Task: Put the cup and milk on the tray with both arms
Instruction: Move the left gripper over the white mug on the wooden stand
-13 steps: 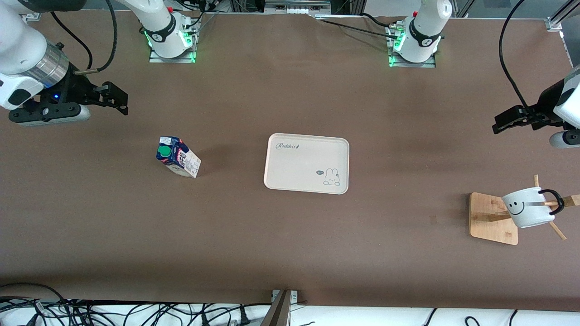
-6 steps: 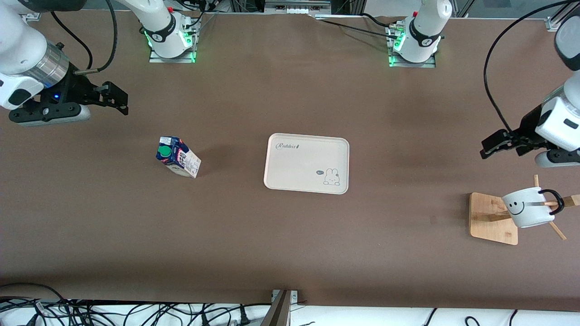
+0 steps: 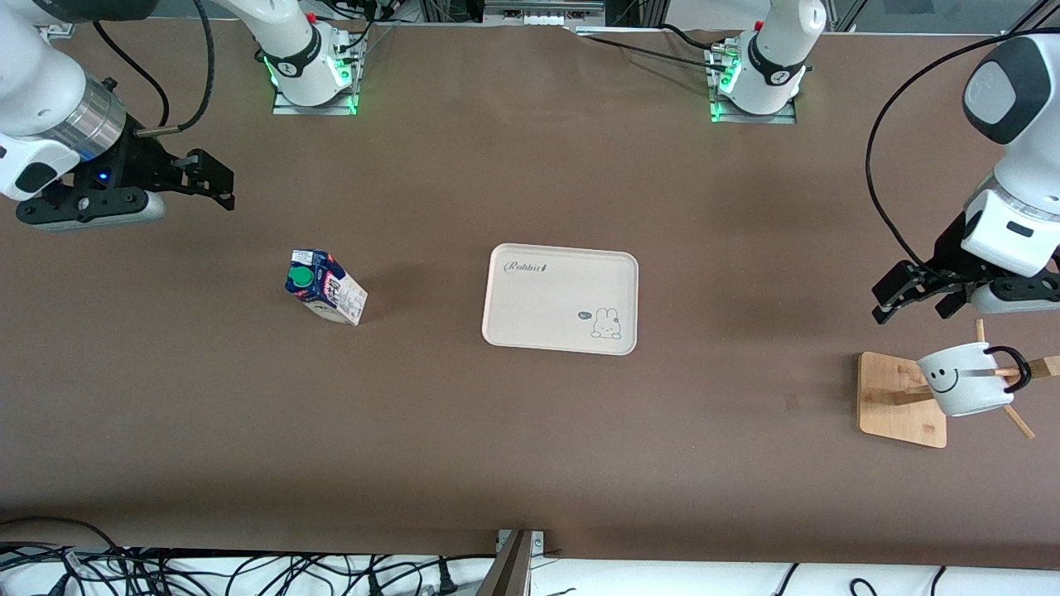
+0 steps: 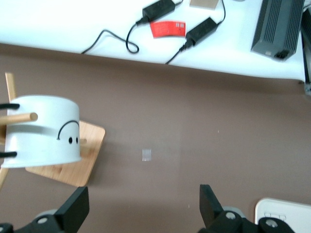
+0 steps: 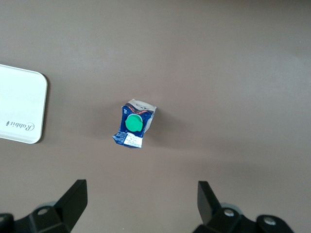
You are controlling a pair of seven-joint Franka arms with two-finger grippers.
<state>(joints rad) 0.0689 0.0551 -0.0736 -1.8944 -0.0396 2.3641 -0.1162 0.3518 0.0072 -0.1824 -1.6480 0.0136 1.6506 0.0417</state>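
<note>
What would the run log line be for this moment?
left gripper: open, above table by cup on rack | right gripper: open, waiting | milk: on table | tray: nothing on it

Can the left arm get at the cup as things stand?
Probably yes. The left gripper, open, hangs over bare table beside the cup. The cup hangs by its handle on a wooden rack, so it must come off the peg.

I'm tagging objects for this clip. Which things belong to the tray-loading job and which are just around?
Job: cup hanging on the rack, milk, tray, open left gripper above the table beside the rack, open right gripper waiting.

Around: wooden rack, cables, power bricks.
</note>
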